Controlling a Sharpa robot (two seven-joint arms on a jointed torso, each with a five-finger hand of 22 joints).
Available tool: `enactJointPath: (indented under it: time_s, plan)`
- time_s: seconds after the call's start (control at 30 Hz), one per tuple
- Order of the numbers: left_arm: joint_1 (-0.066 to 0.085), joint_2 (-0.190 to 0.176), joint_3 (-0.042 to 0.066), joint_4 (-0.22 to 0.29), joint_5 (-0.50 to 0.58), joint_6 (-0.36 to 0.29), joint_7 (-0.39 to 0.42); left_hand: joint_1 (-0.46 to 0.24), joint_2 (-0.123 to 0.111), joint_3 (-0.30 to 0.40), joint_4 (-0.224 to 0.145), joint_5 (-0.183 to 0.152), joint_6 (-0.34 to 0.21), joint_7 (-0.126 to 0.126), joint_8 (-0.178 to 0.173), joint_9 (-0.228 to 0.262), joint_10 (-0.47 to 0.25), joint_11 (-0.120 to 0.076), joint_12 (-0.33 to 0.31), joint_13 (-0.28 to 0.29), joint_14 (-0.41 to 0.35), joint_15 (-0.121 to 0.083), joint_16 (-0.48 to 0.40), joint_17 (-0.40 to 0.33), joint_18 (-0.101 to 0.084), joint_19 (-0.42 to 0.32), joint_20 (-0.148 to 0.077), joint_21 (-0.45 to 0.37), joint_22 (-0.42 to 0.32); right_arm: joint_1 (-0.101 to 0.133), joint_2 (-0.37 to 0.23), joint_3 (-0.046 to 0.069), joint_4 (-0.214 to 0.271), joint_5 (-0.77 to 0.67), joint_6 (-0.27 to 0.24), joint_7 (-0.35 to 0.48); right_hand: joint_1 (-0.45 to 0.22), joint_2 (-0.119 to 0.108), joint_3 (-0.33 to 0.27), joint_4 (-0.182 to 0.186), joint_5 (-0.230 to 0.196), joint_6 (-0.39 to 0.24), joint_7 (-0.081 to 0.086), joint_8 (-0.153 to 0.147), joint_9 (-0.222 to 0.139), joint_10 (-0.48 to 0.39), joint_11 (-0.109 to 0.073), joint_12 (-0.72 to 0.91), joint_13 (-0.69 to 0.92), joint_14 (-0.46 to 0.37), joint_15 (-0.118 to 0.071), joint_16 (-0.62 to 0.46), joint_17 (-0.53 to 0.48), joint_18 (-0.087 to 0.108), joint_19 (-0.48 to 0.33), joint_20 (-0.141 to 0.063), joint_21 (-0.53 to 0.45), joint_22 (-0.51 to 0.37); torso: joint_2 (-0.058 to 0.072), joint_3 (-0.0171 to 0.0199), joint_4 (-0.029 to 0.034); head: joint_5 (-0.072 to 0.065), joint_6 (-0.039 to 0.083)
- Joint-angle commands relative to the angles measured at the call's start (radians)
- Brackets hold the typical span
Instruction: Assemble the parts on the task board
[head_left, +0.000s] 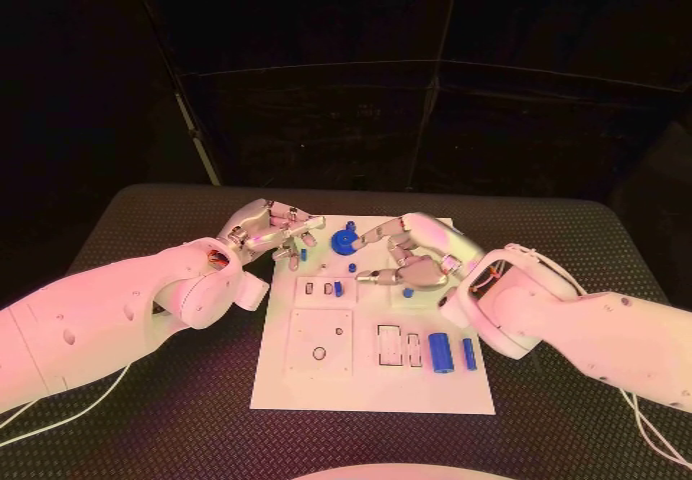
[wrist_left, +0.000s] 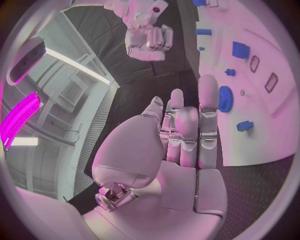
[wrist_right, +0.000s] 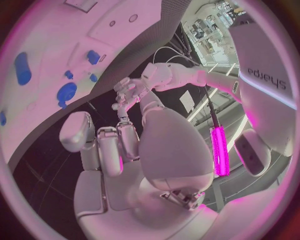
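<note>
Nearest, two blue cylinders (head_left: 440, 352) lie lengthwise on the task board (head_left: 372, 390) — closer to the right hand (head_left: 408, 255) (fingers loosely apart, empty) than the left hand (head_left: 270, 228), likewise empty.

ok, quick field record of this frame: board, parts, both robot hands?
board: white task board lying flat at the middle of the black table
gear: blue gear at the board's far edge, between the two hands
cylinders: two blue cylinders lying side by side near the board's right edge
left robot hand: left robot hand over the board's far left corner, fingers apart, holding nothing
right robot hand: right robot hand over the board's far right part, fingers apart, holding nothing
</note>
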Motion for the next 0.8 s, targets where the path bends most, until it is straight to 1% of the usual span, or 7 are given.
enactJointPath:
  time_s: [0.03,0.07,0.1,0.2,0.3,0.47,0.8]
  plan:
    - [0.007,-0.005,0.001,0.006,-0.233,0.131,-0.204,-0.039,-0.022,-0.036,0.011,0.011,0.019,-0.019,0.034,0.026,-0.009,-0.004,0.129,0.104,0.07,-0.002,0.29,0.301,-0.031,0.03,-0.016,0.199,0.234,0.014,-0.03,0.016,-0.011,0.319,0.04,0.075,0.006,0.009,-0.001,-0.01,0.007,0.027,-0.009,0.015,0.003,-0.009,-0.011,-0.012,0.022,0.065,-0.01,-0.01,0.095,0.015,-0.015,-0.005,-0.015,-0.027,-0.014,0.0066,0.0008,0.003,0.0]
    - [0.012,-0.006,0.001,0.01,-0.291,0.157,-0.263,-0.062,-0.006,-0.062,0.023,0.05,-0.028,-0.024,0.087,0.076,-0.135,-0.02,0.397,0.349,0.061,-0.013,0.434,0.455,-0.051,0.015,-0.019,0.342,0.388,0.024,-0.044,0.024,-0.027,0.366,0.039,0.077,0.005,0.014,-0.005,-0.014,0.008,0.039,-0.014,0.022,0.002,-0.025,-0.016,-0.032,0.0,0.057,-0.015,-0.025,0.064,0.023,-0.037,-0.01,-0.039,-0.071,-0.02,0.0084,0.0005,0.004,0.0]
    - [0.015,-0.007,0.001,0.014,-0.335,0.176,-0.31,-0.085,-0.015,-0.078,0.036,0.002,-0.015,-0.024,0.106,0.088,-0.101,-0.01,0.511,0.474,0.076,-0.009,0.468,0.498,-0.057,0.022,-0.02,0.377,0.439,0.031,-0.051,0.028,-0.042,0.397,0.036,0.079,0.006,0.017,-0.009,-0.018,0.01,0.044,-0.016,0.024,0.001,-0.057,-0.018,-0.073,-0.041,0.042,-0.018,-0.05,0.016,0.035,-0.073,-0.014,-0.077,-0.139,-0.023,0.0094,0.0003,0.005,-0.001]
    - [0.026,-0.005,0.001,0.024,-0.456,0.229,-0.447,-0.13,-0.014,-0.131,0.081,-0.001,-0.038,-0.042,0.193,0.161,-0.074,-0.037,0.786,0.751,0.103,-0.021,0.524,0.568,-0.064,0.034,-0.023,0.476,0.563,0.047,-0.061,0.035,-0.086,0.467,0.018,0.085,0.013,0.028,-0.013,-0.03,0.014,0.049,-0.018,0.024,-0.005,-0.145,-0.02,-0.187,-0.156,0.001,-0.02,-0.125,-0.108,0.066,-0.178,-0.016,-0.198,-0.334,-0.031,0.0119,0.001,0.007,-0.002]
    - [0.038,0.006,0.001,0.03,-0.56,0.278,-0.568,-0.166,0.004,-0.16,0.119,-0.004,-0.041,-0.05,0.248,0.206,-0.057,-0.032,0.857,0.836,0.104,-0.021,0.526,0.571,-0.075,0.053,-0.024,0.532,0.646,0.057,-0.063,0.038,-0.123,0.509,-0.001,0.092,0.016,0.034,-0.018,-0.038,0.018,0.053,-0.018,0.024,-0.008,-0.191,-0.021,-0.256,-0.228,-0.018,-0.021,-0.168,-0.168,0.079,-0.222,-0.016,-0.265,-0.427,-0.038,0.016,0.004,0.011,-0.004]
    - [0.059,0.038,-0.01,0.019,-0.658,0.315,-0.68,-0.203,0.017,-0.209,0.126,-0.002,-0.062,-0.069,0.335,0.287,-0.034,-0.042,0.914,0.901,0.104,-0.035,0.526,0.571,-0.086,0.072,-0.033,0.584,0.723,0.066,-0.058,0.041,-0.157,0.535,-0.022,0.097,0.019,0.036,-0.02,-0.043,0.02,0.05,-0.017,0.021,-0.01,-0.198,-0.02,-0.267,-0.242,-0.019,-0.02,-0.174,-0.171,0.081,-0.225,-0.016,-0.28,-0.443,-0.044,0.0215,0.0077,0.013,-0.009]
    - [0.12,0.131,-0.074,-0.035,-0.751,0.318,-0.748,-0.221,0.028,-0.257,0.125,-0.004,-0.108,-0.072,0.405,0.369,-0.028,-0.052,0.931,0.924,0.104,-0.04,0.526,0.571,-0.091,0.077,-0.039,0.608,0.76,0.071,-0.039,0.041,-0.195,0.527,-0.042,0.074,0.018,0.038,-0.023,-0.045,0.025,0.043,-0.016,0.017,-0.012,-0.195,-0.019,-0.264,-0.243,-0.016,-0.02,-0.172,-0.166,0.08,-0.219,-0.015,-0.283,-0.443,-0.051,0.0235,0.0094,0.018,-0.018]
